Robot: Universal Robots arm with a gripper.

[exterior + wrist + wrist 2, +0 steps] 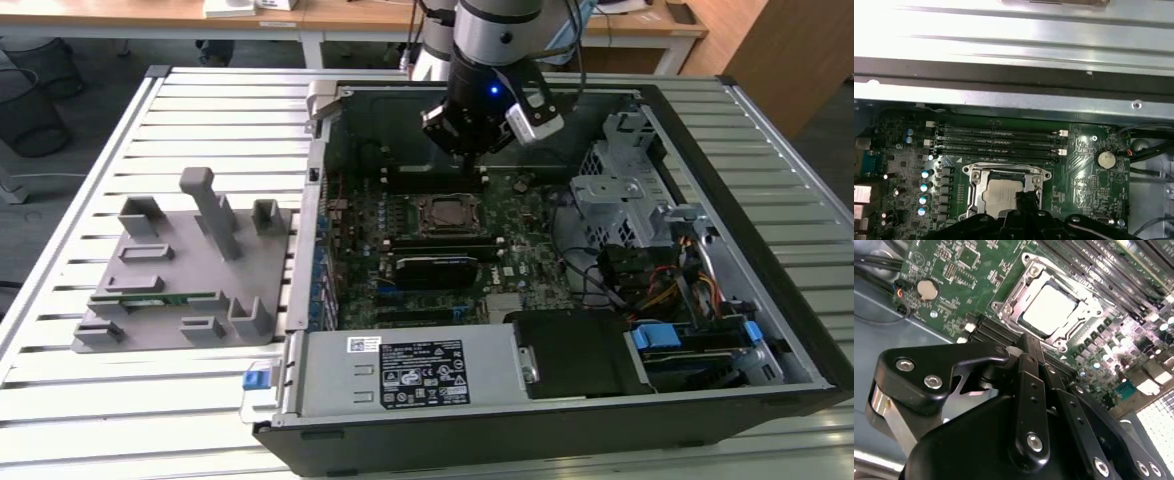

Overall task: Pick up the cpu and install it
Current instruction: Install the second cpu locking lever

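Note:
The cpu [1051, 307] is a flat silvery square lying inside the metal-framed socket [1004, 305] on the green motherboard. It also shows in the first wrist view [999, 192] and, small, in the exterior view [441, 213]. My black gripper [1028, 345] hangs above the board just beside the socket, apart from the chip. Its fingers [1026, 385] are pressed together with nothing between them. In the exterior view the gripper [470, 148] hovers over the far part of the open computer case [314, 300], behind the socket.
A grey holder block [187, 270] with a green memory stick [154, 298] lies on the slatted table at the exterior view's left. Inside the case are the power supply [400, 370], a metal drive cage [627, 190], cables [654, 290], memory slots [999, 142] and a coin battery [1105, 159].

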